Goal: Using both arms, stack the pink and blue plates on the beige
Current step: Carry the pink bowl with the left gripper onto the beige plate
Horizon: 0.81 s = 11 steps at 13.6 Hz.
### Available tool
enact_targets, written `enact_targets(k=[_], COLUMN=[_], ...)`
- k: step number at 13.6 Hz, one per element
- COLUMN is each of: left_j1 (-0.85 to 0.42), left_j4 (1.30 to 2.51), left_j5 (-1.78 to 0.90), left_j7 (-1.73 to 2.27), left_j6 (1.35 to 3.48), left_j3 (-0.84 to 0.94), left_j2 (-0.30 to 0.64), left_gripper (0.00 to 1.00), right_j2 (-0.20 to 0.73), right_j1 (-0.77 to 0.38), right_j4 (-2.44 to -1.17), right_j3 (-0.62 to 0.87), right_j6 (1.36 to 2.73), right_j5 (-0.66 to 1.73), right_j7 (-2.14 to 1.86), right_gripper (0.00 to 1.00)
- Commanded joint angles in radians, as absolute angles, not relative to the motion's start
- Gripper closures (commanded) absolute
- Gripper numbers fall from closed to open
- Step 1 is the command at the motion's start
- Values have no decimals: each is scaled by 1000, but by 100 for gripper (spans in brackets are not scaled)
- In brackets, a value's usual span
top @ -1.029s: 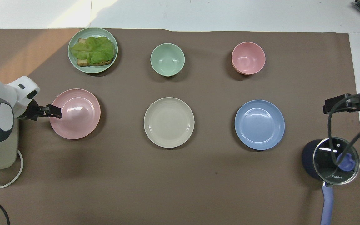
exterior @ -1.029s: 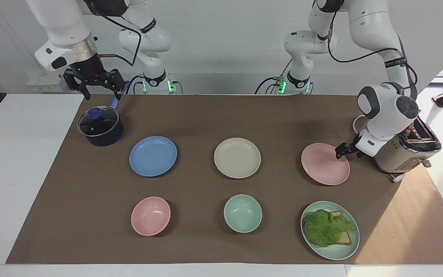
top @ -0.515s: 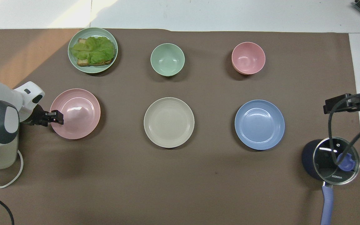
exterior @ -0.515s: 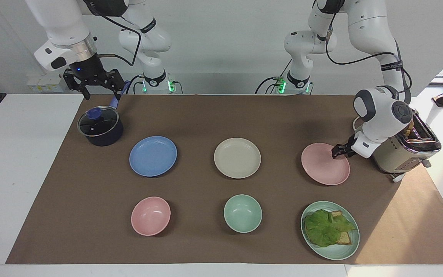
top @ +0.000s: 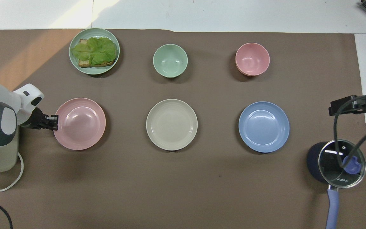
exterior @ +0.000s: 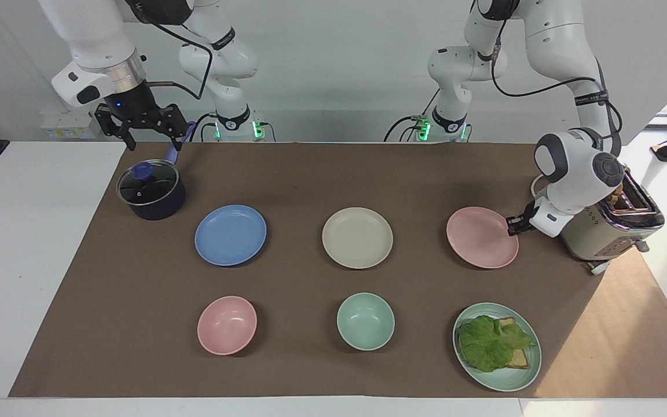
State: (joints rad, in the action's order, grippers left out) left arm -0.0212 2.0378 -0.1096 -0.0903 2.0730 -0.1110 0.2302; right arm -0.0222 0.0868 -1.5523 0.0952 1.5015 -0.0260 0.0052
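The pink plate (exterior: 481,237) (top: 80,124) is at the left arm's end of the mat, beside the toaster. My left gripper (exterior: 510,227) (top: 56,118) is shut on its rim, on the side toward the toaster, and the plate lies flat on the mat. Beside it at mid-table rests the beige plate (exterior: 357,238) (top: 172,124), bare. The blue plate (exterior: 230,235) (top: 264,126) lies flat toward the right arm's end. My right gripper (exterior: 154,142) (top: 345,106) hangs open in the air beyond the pot, holding nothing.
A dark pot with a glass lid (exterior: 151,191) (top: 337,162) stands near the blue plate. A toaster (exterior: 611,229) sits under the left arm. Farther from the robots are a pink bowl (exterior: 227,325), a mint bowl (exterior: 365,321) and a mint plate with lettuce toast (exterior: 533,370).
My left gripper closed on the pink plate's rim, and the plate shifted a little toward the robots and the beige plate. The right arm barely moved.
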Motion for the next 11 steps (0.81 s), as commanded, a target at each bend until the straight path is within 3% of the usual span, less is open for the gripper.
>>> enact_targets(k=[1, 5, 9, 11], left_j1=[-17, -31, -106, -234], left_j4=[1978, 1816, 1816, 1842], left_j5=[-136, -210, -259, -262], left_j7=[-84, 29, 282, 415], left_j6=[1952, 1726, 1758, 1842], left_j3=[-106, -89, 15, 18], left_j2=[226, 222, 204, 190], left_gripper=[100, 100, 100, 100], right_j2=[-44, -43, -44, -44], right_j1=[98, 98, 98, 98], right_j4=[-1583, -1583, -1585, -1585], right_j3=[104, 104, 104, 104], right_j6=[1526, 1531, 1532, 1532], right_j5=[-25, -23, -23, -23], right_j7=[28, 28, 26, 26], right_gripper=[0, 0, 0, 0])
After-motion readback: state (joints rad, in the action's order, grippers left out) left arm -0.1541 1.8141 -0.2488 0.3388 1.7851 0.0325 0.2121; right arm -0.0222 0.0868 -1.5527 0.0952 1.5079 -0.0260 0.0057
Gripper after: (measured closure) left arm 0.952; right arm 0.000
